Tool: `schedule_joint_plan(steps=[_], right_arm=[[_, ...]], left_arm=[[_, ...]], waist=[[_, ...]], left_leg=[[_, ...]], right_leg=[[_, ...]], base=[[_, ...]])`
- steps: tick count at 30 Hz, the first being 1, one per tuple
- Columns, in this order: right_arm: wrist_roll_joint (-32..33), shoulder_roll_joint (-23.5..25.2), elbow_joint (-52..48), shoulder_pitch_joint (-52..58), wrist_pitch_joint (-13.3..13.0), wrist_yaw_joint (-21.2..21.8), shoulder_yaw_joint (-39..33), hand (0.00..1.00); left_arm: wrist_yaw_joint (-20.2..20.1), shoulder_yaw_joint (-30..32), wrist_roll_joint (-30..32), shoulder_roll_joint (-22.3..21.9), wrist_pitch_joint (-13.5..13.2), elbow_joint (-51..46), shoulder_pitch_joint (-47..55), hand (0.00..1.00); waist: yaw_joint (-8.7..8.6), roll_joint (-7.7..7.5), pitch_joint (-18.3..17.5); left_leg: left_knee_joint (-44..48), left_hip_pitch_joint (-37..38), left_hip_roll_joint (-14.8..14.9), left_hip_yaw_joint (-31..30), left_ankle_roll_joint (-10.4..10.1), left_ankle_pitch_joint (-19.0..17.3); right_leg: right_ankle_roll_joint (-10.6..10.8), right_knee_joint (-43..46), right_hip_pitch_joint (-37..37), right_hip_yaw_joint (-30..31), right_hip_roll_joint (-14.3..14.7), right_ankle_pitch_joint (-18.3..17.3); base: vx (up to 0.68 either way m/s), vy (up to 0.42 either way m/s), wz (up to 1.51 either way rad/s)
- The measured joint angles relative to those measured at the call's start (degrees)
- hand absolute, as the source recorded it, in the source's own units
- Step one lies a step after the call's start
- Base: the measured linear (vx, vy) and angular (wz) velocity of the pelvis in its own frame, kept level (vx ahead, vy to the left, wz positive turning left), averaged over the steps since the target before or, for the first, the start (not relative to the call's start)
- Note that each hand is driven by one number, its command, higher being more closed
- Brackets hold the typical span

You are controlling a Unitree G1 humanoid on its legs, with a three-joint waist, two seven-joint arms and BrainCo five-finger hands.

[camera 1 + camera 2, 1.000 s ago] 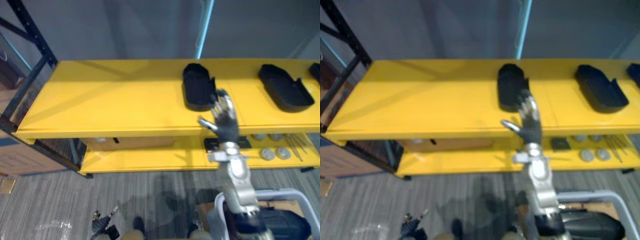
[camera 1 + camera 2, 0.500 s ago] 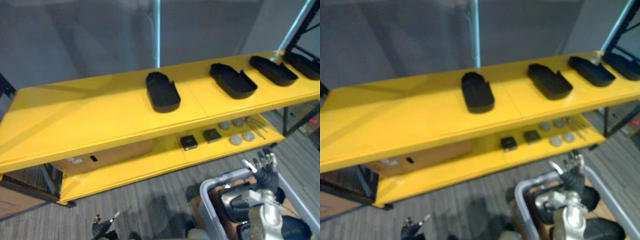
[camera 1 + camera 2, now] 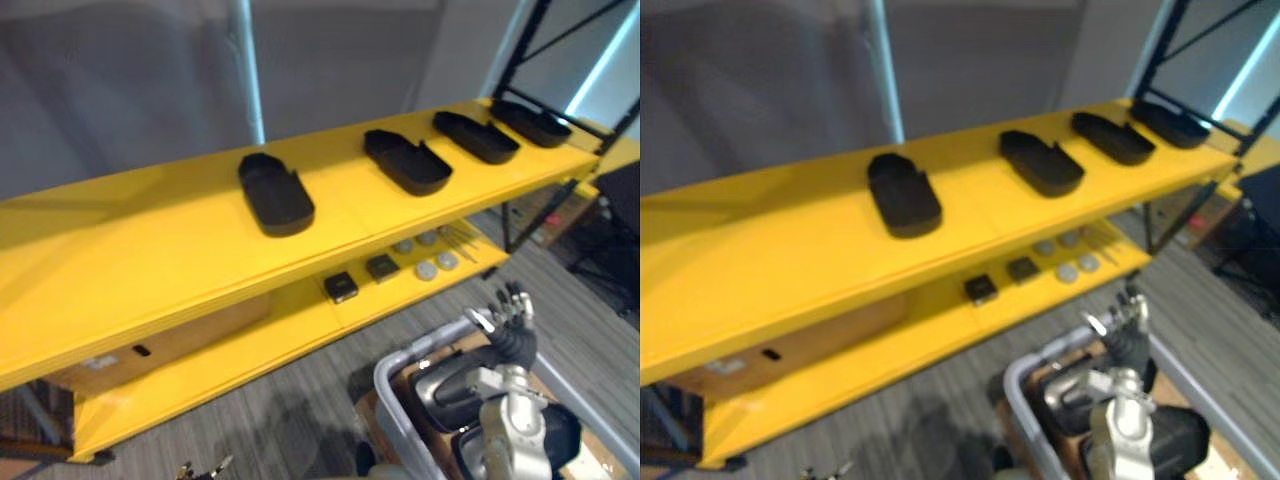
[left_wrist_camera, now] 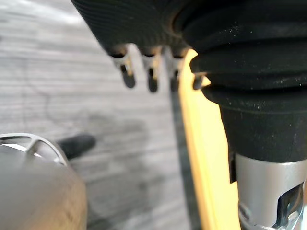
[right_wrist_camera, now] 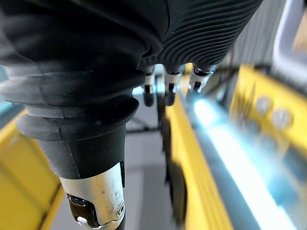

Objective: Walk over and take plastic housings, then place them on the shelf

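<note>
Yellow two-level shelf (image 3: 130, 250): the upper board carries four black plastic housings in a row, well apart from each other, open side up: first housing (image 3: 275, 193) near the middle of the board, second housing (image 3: 407, 161) to its right, third housing (image 3: 475, 136) further right, fourth housing (image 3: 530, 122) at the far right end beside the dark upright frame (image 3: 522, 60). Lower board (image 3: 250, 350): two small black blocks (image 3: 341, 287) side by side, a cluster of grey discs (image 3: 426, 270) to their right, thin metal rods (image 3: 460, 235) just beyond the discs, and a brown cardboard box (image 3: 180, 335) at the left under the upper board. Grey striped floor (image 3: 300, 410) in front of the shelf. Grey bin (image 3: 390, 375) on the floor at lower right, apart from the shelf, holding dark moulded pieces (image 3: 450, 385) whose exact form cannot be told. Right hand (image 3: 512, 325) raised above the bin, fingers (image 5: 169, 92) released and nearly straight, grasping nothing, clear of every housing. Left hand (image 4: 144, 28) over the floor beside a yellow edge of the shelf, fingers (image 4: 152, 78) likewise released and straight, grasping nothing
</note>
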Motion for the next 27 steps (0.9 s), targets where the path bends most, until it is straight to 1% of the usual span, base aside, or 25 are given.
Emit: schedule_joint_plan(steps=[1,2,3,4,5,6,7,8,9,10,11,13,14,15,16,17,18,21,22,23,24,26,27], right_arm=[[0.03,-0.09,-0.43,1.4,0.01,0.01,-0.73,0.0],[0.07,-0.16,-0.98,3.18,0.0,0.21,-1.2,0.0],[0.05,-0.18,-1.23,3.85,-0.02,0.31,-1.24,0.0],[0.03,-0.18,-1.63,5.22,-0.1,0.47,-1.24,0.0],[0.0,-0.17,-1.63,5.95,-0.16,1.43,-1.07,0.0],[-0.04,-0.23,-1.61,5.77,-0.19,1.86,-0.57,0.0],[-0.2,-0.62,-1.57,4.83,-0.88,2.99,1.02,0.0],[-1.16,-1.73,-1.23,3.32,-2.25,4.14,3.11,0.0],[-1.17,-2.61,-0.81,2.09,-2.93,4.62,4.32,0.0],[-1.13,-5.08,0.79,-1.56,-3.96,5.48,6.6,0.0],[-1.05,-7.34,3.11,-5.48,-4.4,5.82,8.72,0.0],[-1.05,-8.49,5.9,-10.15,-4.58,5.84,10.95,0.0],[-1.11,-8.52,6.13,-12.61,-4.76,5.42,11.11,0.0],[-1.12,-8.57,6.22,-13.53,-4.93,5.08,10.97,0.0],[-1.12,-8.5,6.7,-14.75,-4.98,4.75,10.99,0.0],[-1.09,-8.56,6.64,-15.07,-5.1,4.57,10.95,0.0],[-1.07,-8.55,6.65,-15.03,-5.09,4.48,10.97,0.0],[-0.19,-8.5,6.65,-15.0,-5.12,4.32,11.04,0.0],[1.01,-8.19,6.65,-15.01,-5.12,4.94,11.18,0.0],[2.04,-8.03,6.72,-15.01,-5.13,5.53,11.38,0.0],[2.58,-7.97,7.14,-14.98,-5.13,5.86,11.83,0.0],[2.81,-7.76,8.49,-14.99,-5.13,6.39,13.18,0.0],[2.8,-7.43,9.35,-15.0,-5.13,6.21,13.34,0.0]], left_arm=[[0.0,-1.09,0.05,0.01,-0.04,0.51,-0.06,0.0],[-0.07,-1.9,-0.52,0.02,-0.11,0.66,-0.08,0.0],[-0.11,-2.14,-0.67,-0.04,-0.17,0.65,-0.12,0.0],[-0.32,-2.4,-1.7,-0.21,-0.32,0.64,-0.37,0.0],[-0.39,-2.52,-2.47,-0.15,-0.64,0.59,-0.79,0.0],[-0.39,-2.48,-2.76,-0.08,-0.85,0.57,-0.8,0.0],[-0.3,-1.84,-3.78,-0.28,-0.91,0.2,-0.7,0.0],[0.14,-1.17,-5.14,-0.25,-0.99,-0.5,-0.68,0.0],[0.31,-1.11,-5.7,-0.34,-0.99,-1.03,-0.61,0.0],[0.76,-1.09,-7.28,-1.16,-1.26,-1.95,0.03,0.0],[1.06,-0.92,-9.05,-2.01,-1.39,-2.32,0.68,0.0],[1.97,-0.84,-10.87,-2.11,-1.35,-2.52,1.2,0.0],[2.08,-0.88,-11.26,-1.88,-1.39,-2.6,0.55,0.0],[2.06,-0.91,-11.26,-1.75,-1.6,-2.63,0.13,0.0],[2.01,-0.89,-11.35,-1.23,-1.99,-2.64,-0.2,0.0],[2.03,-1.03,-11.23,-0.81,-1.98,-2.08,0.06,0.0],[2.03,-1.09,-11.17,-0.69,-1.98,-1.77,0.27,0.0],[2.49,-1.45,-11.21,-0.26,-2.38,-1.71,1.19,0.0],[2.61,-1.41,-11.49,-0.25,-3.22,-1.68,1.17,0.0],[2.64,-1.38,-11.86,-0.26,-4.07,-1.69,1.12,0.0],[2.63,-1.26,-11.87,-0.22,-4.66,-1.75,1.08,0.0],[2.0,-0.79,-11.69,-0.21,-5.73,-1.88,0.63,0.0],[1.54,-0.78,-10.88,-0.2,-5.86,-1.89,0.31,0.0]], waist=[[-0.31,0.62,-0.26],[-1.06,1.09,-0.62],[-1.35,1.34,-0.66],[-2.25,1.58,-0.75],[-2.45,1.29,-0.58],[-2.18,0.97,-0.44],[-1.16,0.27,-0.25],[0.15,0.16,-0.11],[0.56,0.06,0.19],[1.67,1.33,0.66],[3.21,3.31,0.69],[5.06,4.04,0.91],[4.7,3.22,2.15],[4.77,2.58,2.87],[5.53,1.22,3.96],[6.23,0.65,4.13],[6.34,0.55,4.13],[6.38,1.13,4.22],[6.56,1.21,4.23],[6.64,1.84,4.61],[6.46,2.24,4.79],[6.46,3.13,5.0],[6.43,3.35,5.12]], left_leg=[[0.01,0.57,0.27,1.08,-0.31,-0.23],[0.01,1.0,0.54,2.05,-0.62,-0.45],[0.02,1.32,0.66,2.39,-0.79,-0.58],[0.05,1.7,0.9,2.55,-0.99,-0.74],[1.67,1.87,1.35,1.92,-1.11,-1.57],[4.21,1.51,1.81,0.53,-0.71,-2.54],[12.23,-0.64,3.57,-5.53,1.62,-5.89],[21.79,-4.91,4.85,-13.89,5.5,-9.4],[26.21,-7.3,4.92,-18.83,7.3,-11.09],[31.38,-10.2,3.29,-29.77,8.07,-15.52],[32.83,-11.25,1.89,-37.33,7.8,-18.31],[31.01,-10.68,1.04,-42.06,5.05,-21.23],[29.07,-10.77,0.21,-41.35,4.55,-22.92],[28.22,-10.95,-0.37,-41.29,3.96,-23.52],[28.93,-11.99,-1.88,-40.22,4.38,-23.25],[29.59,-12.7,-2.48,-39.99,4.64,-23.31],[29.59,-12.7,-2.91,-40.05,4.84,-23.25],[29.34,-12.57,-3.73,-41.52,5.13,-23.1],[29.28,-12.56,-3.58,-41.96,5.12,-23.1],[29.26,-12.58,-3.25,-42.79,5.1,-23.1],[29.27,-12.56,-2.97,-43.35,5.05,-23.12],[29.89,-12.68,-2.17,-45.47,4.62,-23.34],[30.71,-12.72,-1.69,-46.5,4.33,-23.5]], right_leg=[[-0.03,-0.07,-0.06,0.72,0.48,0.04],[-0.04,-0.13,-0.25,1.53,0.91,0.05],[-0.04,-0.14,-0.15,1.67,1.09,0.05],[-0.04,-0.2,0.05,1.75,1.49,0.05],[-0.03,-0.28,0.37,2.32,1.94,0.05],[-0.03,-0.28,0.43,3.34,2.08,0.04],[-0.22,0.01,0.14,5.94,2.43,0.18],[-1.01,0.59,-0.64,8.84,3.04,-0.22],[-1.24,0.95,-1.02,10.38,3.39,-0.16],[-1.67,1.38,-2.29,13.81,4.49,0.39],[-2.32,1.39,-3.74,15.76,6.43,1.26],[-1.91,1.29,-6.17,15.97,7.17,2.68],[-1.44,1.32,-7.61,15.58,6.27,3.53],[-0.84,1.49,-8.4,15.6,5.61,4.13],[-0.94,1.68,-9.68,15.43,4.04,4.79],[-1.15,1.59,-10.16,15.35,3.12,5.19],[-1.15,1.61,-10.13,15.3,2.72,5.19],[-1.2,1.46,-9.43,13.84,1.59,5.12],[-1.09,1.43,-9.22,13.27,1.62,5.07],[-1.02,1.32,-8.75,12.32,1.69,5.0],[-0.51,1.54,-8.31,11.21,1.77,4.62],[1.38,4.56,-8.44,9.06,2.61,2.92],[1.61,6.43,-8.48,7.99,2.9,2.0]], base=[[0.03,-0.036,-0.39],[0.03,-0.036,-0.43],[0.02,-0.053,-0.32],[0.0,-0.058,-0.24],[-0.01,-0.064,-0.32],[-0.01,-0.057,-0.67],[-0.06,-0.059,-1.07],[-0.06,-0.041,-1.15],[-0.09,0.038,-1.33],[-0.15,0.263,-1.54],[-0.15,0.259,-1.65],[-0.17,0.235,-1.15],[-0.2,0.214,-0.49],[-0.27,0.222,-0.19],[-0.25,0.206,-0.22],[-0.21,0.186,-0.2],[-0.07,0.115,0.03],[0.02,0.068,0.21],[0.05,0.024,0.29],[0.06,-0.013,0.36],[0.07,-0.035,0.39],[0.09,-0.072,0.51],[0.09,-0.101,0.6]])
